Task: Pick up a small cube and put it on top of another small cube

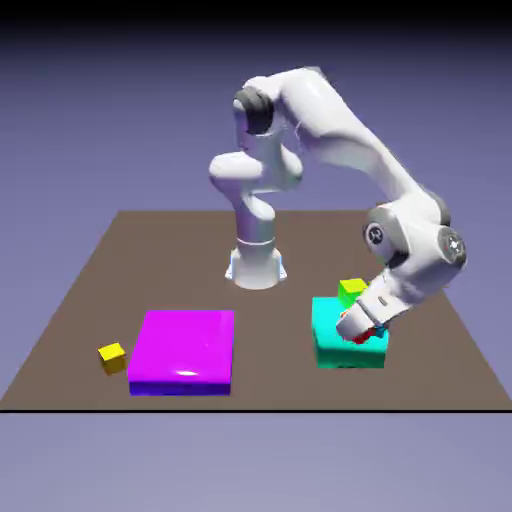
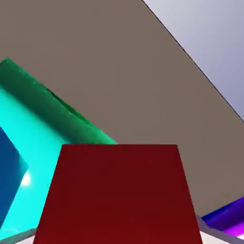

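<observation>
The small red cube (image 2: 119, 195) fills the bottom middle of the hand view, between my grey fingertips (image 2: 19, 234), which peek out at its lower corners. In the exterior view only a sliver of this red cube (image 1: 362, 336) shows under the hand, over the top of a teal block (image 1: 340, 350). My gripper (image 1: 364, 331) is shut on the red cube. Whether the cube rests on the teal block or hangs just above it, I cannot tell. A green cube (image 1: 352, 291) sits on top of the back edge of the teal block. A yellow cube (image 1: 112, 355) lies far off at the exterior view's left.
A flat magenta block (image 1: 183, 350) lies between the yellow cube and the teal block, and its edge shows as a purple strip (image 2: 228, 217) in the hand view. A blue shape (image 2: 9, 176) rests on the teal block (image 2: 43, 143) beside the red cube.
</observation>
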Tool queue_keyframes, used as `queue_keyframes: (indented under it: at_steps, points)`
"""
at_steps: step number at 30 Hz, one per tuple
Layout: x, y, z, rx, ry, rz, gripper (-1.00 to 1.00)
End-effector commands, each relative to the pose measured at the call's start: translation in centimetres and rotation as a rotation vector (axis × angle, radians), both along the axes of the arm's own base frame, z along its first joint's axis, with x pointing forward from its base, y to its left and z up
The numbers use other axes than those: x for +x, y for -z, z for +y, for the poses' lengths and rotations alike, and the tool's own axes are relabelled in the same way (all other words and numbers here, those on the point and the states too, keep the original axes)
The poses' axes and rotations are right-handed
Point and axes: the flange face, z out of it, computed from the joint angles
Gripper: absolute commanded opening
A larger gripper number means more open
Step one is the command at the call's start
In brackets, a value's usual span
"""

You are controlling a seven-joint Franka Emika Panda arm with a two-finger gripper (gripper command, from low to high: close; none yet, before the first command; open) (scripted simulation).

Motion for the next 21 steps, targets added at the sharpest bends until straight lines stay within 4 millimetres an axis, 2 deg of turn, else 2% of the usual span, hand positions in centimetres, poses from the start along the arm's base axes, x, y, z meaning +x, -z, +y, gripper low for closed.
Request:
queue_keyframes:
  at_steps: [1,6,10,11,13,17,18,19,21]
  points:
    - [-1.5,-0.7,0.9,0.001,-0.037,0.001,-1.00]
    - [-9.6,-3.2,4.3,-0.003,-0.214,0.009,-1.00]
    - [-16.2,-4.1,5.6,-0.030,-0.350,0.013,-1.00]
    - [-17.4,-3.1,5.9,-0.046,-0.408,0.028,-1.00]
    - [-17.6,-2.9,5.9,-0.049,-0.418,0.031,-1.00]
    - [-18.6,3.1,3.1,-0.049,-0.418,0.031,-1.00]
    - [-18.6,3.1,3.1,-0.049,-0.418,0.031,1.00]
    - [-18.6,3.1,3.1,-0.049,-0.418,0.031,1.00]
    - [-17.9,0.0,4.6,-0.050,-0.417,0.029,1.00]
